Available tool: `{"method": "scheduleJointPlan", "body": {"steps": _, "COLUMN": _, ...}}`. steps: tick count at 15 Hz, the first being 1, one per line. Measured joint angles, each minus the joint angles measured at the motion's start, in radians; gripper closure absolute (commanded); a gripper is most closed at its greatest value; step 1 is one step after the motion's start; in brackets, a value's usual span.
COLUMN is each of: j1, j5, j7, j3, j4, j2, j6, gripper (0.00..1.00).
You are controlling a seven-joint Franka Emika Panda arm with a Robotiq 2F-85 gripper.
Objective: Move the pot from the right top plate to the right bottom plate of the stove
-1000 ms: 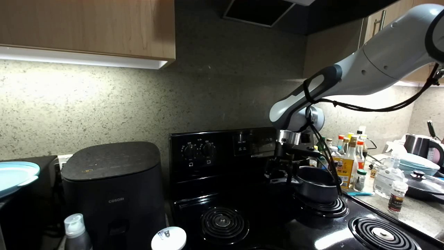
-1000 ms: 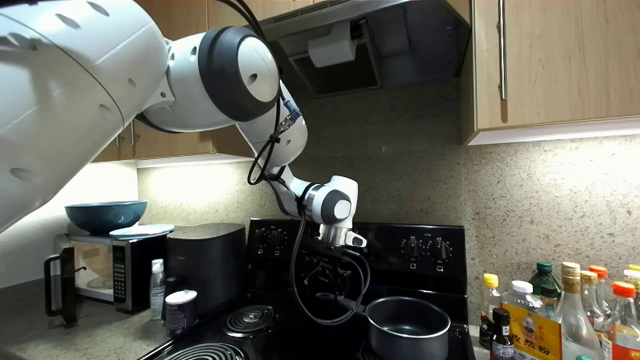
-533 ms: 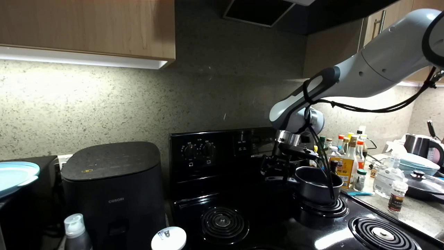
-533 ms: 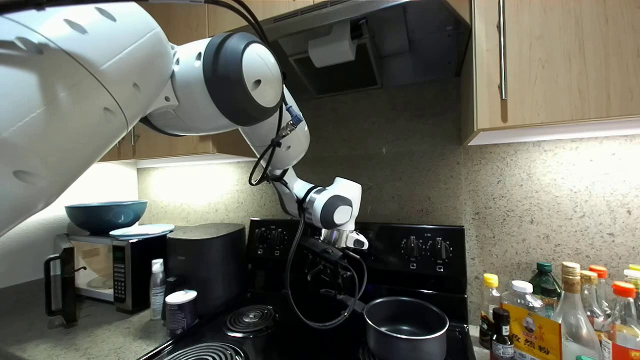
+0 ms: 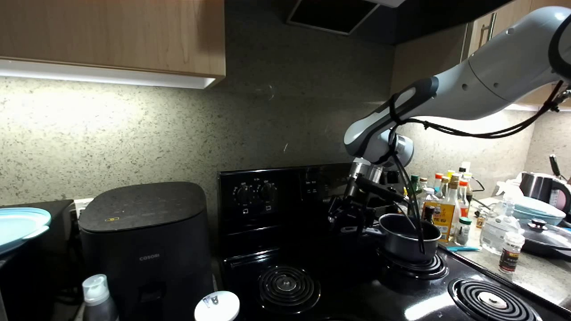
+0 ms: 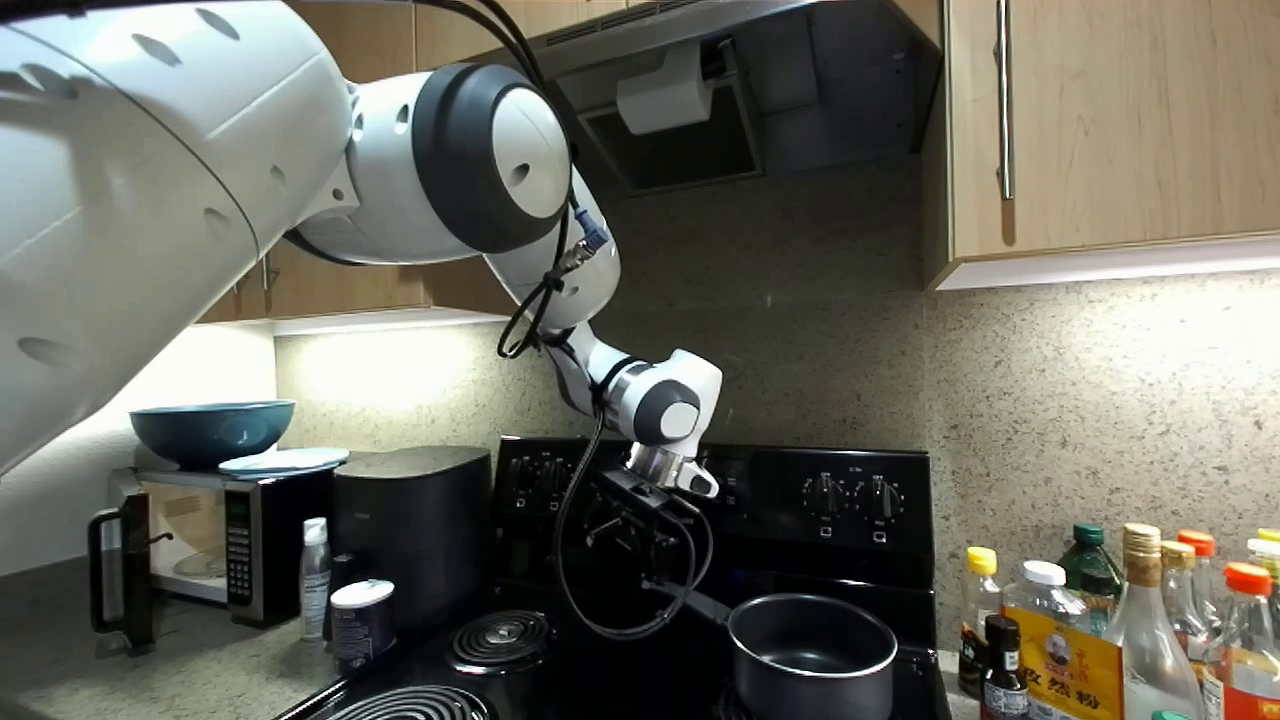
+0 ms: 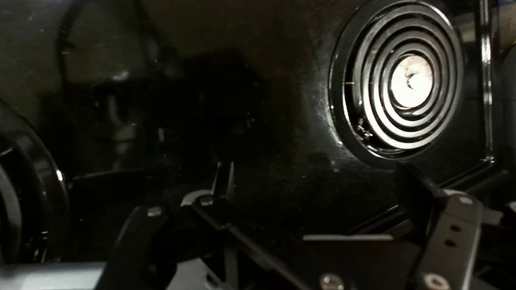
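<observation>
A round, shallow, dark grey-black metal pot [image 5: 408, 243] sits upright at the rear right of the black electric stove [image 5: 348, 281], on the right top plate [image 5: 430, 269], a dark spiral coil with a shiny rim. Its slim, dark handle [image 6: 712, 608] points toward the middle of the stove. Over the stove's back part, right by that handle, hangs the robot's black two-fingered gripper [image 7: 314, 173]; its fingers [image 7: 417, 189] stand wide apart, with nothing held that I can see, though whether they brush the handle I can't tell. The pot looks stiff and hardy, so a hard squeeze shouldn't hurt it. I'd guess a middling weight, nearly all of it out in the body, so lifted by the handle it will want to droop at the far rim and roll between the fingers, more so if the handle is slick. Best to clamp the handle close to the pot's wall and raise it level toward the right bottom plate [image 5: 490, 300], a dark coil with a bright centre at the stove's front right.
</observation>
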Motion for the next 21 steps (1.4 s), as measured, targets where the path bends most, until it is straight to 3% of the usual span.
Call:
{"method": "scheduleJointPlan", "body": {"steps": 7, "j1": 0.004, "j5": 0.009, "j7": -0.014, "j3": 0.001, "j4": 0.002, "j2": 0.0, "j6": 0.0, "gripper": 0.0}}
{"method": "scheduleJointPlan", "body": {"steps": 15, "j1": 0.002, "j5": 0.014, "j7": -0.009, "j3": -0.002, "j4": -0.025, "j2": -0.066, "j6": 0.157, "gripper": 0.0}}
{"method": "scheduleJointPlan", "body": {"steps": 21, "j1": 0.004, "j5": -0.006, "j7": -0.013, "j3": -0.007, "j4": -0.016, "j2": -0.058, "j6": 0.126, "gripper": 0.0}}
